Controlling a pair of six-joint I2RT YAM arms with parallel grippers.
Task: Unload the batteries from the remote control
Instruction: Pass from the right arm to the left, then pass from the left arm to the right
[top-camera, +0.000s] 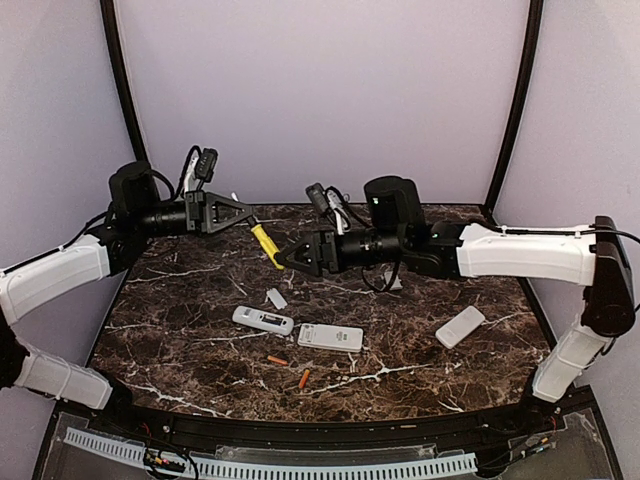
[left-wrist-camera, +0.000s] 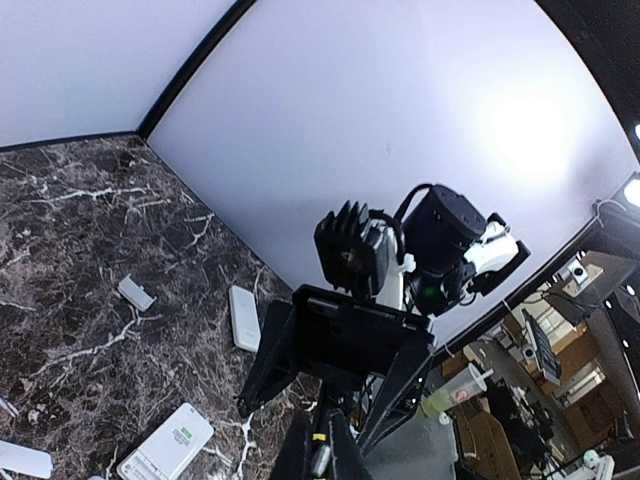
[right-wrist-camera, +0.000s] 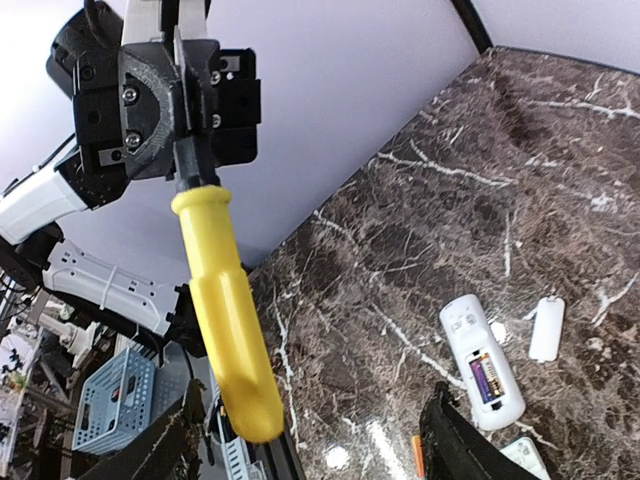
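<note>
You see the table (top-camera: 420, 385) as polished dark marble-look stone, white-veined, glossy. Your screwdriver (right-wrist-camera: 225, 320) handle: smooth shiny yellow plastic. The remotes (top-camera: 330, 337): smooth white plastic, satin. The left gripper (right-wrist-camera: 188, 165): matt black plastic, bright metal screws. The walls (top-camera: 320, 100): matt, pale, smooth.

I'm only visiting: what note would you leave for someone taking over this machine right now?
Left hand: shut on the screwdriver, held above the table.
Right hand: open by the handle's end, gripping nothing.
Done: two orange batteries lie loose on the table near the front; one cover is off.
Left: the open remote has a battery inside; the other two remotes, cannot tell.
</note>
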